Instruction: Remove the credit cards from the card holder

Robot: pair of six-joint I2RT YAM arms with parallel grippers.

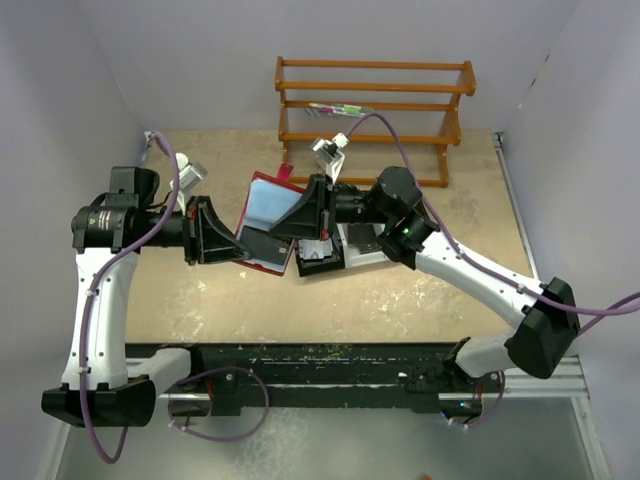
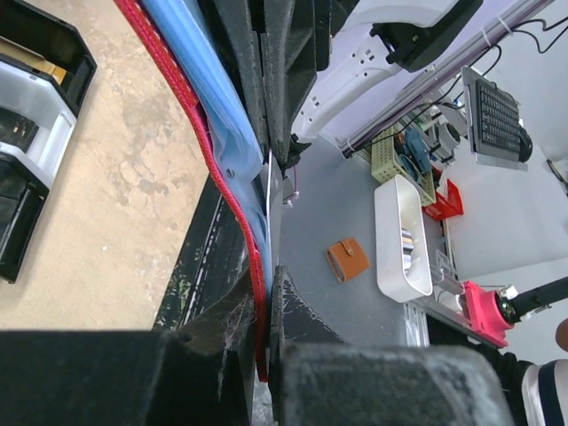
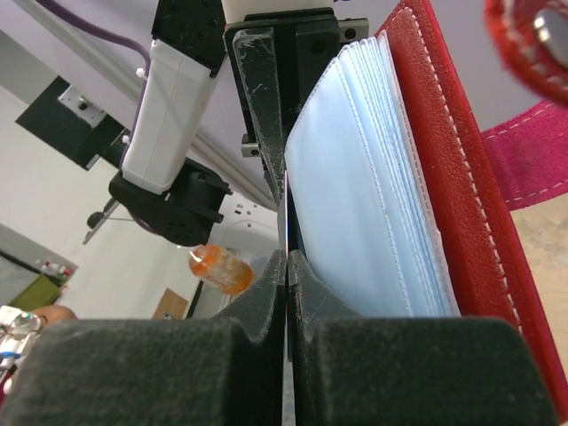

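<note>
White walls close in a tan, scuffed table (image 1: 200, 310), with a slatted wooden rack (image 1: 375, 100) along its far edge. From above, the card holder (image 1: 268, 205) is held open above the table's middle, between the two arms, its pale blue inside showing within a red border. A black-and-white tray (image 1: 320, 268) sits just beside it, toward the right edge. The left gripper (image 1: 238, 245) bites the holder's near corner, and the right gripper (image 1: 277, 230) meets it from the opposite side.

In the left wrist view, that gripper's pads are pressed together on the stitched, leather-like red cover (image 2: 226, 191) and on the limp, glossy clear sleeves (image 2: 200, 98) lying against it.

In the right wrist view, the fingers are closed flat on a thin pale sheet in front of the sleeves. It is probably a credit card (image 3: 286, 213) seen edge-on, though it could be the outermost sleeve. A snap tab (image 3: 532, 35) dangles at the right.

If a sleeve is what is pinched, pulling could tear it or drag the whole holder out of the left grip, which has only a narrow margin of soft cover. A smooth, stiff plastic card could also slip from the pads if the sleeve clings to it, and then drop wide of the tray.
</note>
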